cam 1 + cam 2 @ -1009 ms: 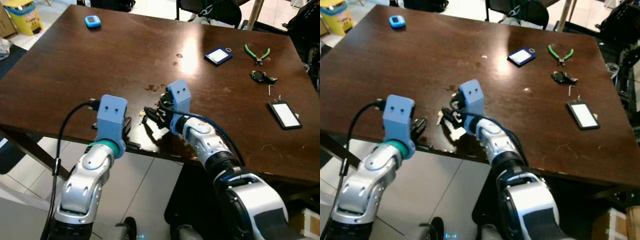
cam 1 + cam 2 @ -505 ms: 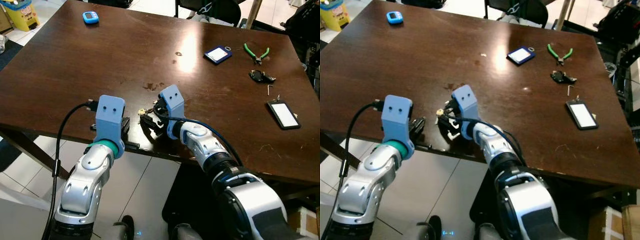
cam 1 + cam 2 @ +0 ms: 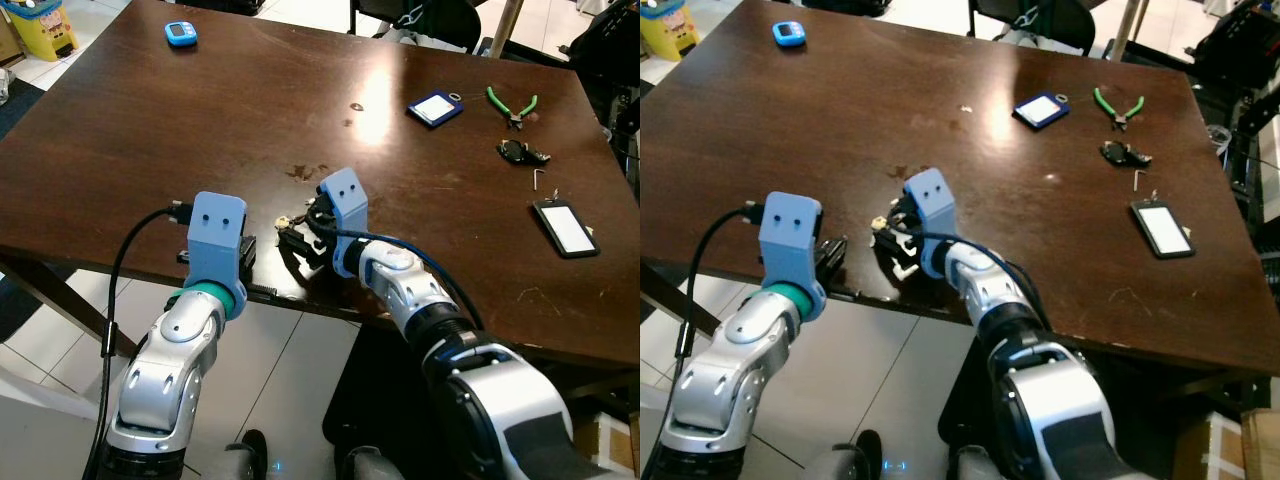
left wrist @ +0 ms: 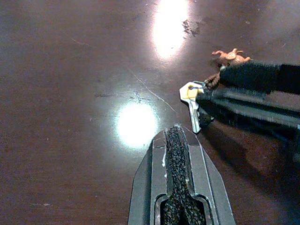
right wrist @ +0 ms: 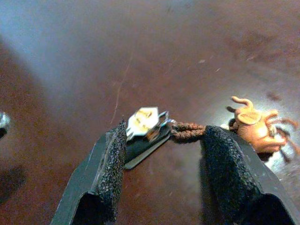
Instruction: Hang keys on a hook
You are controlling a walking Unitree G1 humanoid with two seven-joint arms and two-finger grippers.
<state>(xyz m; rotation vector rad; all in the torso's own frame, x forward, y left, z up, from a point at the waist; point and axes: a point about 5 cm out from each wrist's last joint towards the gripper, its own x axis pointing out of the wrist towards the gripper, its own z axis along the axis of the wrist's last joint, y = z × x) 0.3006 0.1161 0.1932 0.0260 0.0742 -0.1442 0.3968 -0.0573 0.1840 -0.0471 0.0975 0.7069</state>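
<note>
The keys [image 5: 145, 123] lie flat on the dark brown bench [image 3: 200, 130], close to its near edge, with a brown cord and a small orange figure [image 5: 255, 126] attached to them. The right tool [image 5: 161, 161] is lowered over them with its two padded fingers [image 5: 112, 164] apart: one finger is just beside the key head, the other is between the cord and the orange figure, and nothing is gripped between them. The left tool [image 4: 176, 154] hovers low over the bench edge, just beside the keys, and its fingers are pressed together with nothing between them. Farther away on the bench there are a blue card tag [image 3: 436, 109], green pliers [image 3: 513, 106], a black key fob [image 3: 522, 153], a black card holder and a small blue device [image 3: 181, 33].
</note>
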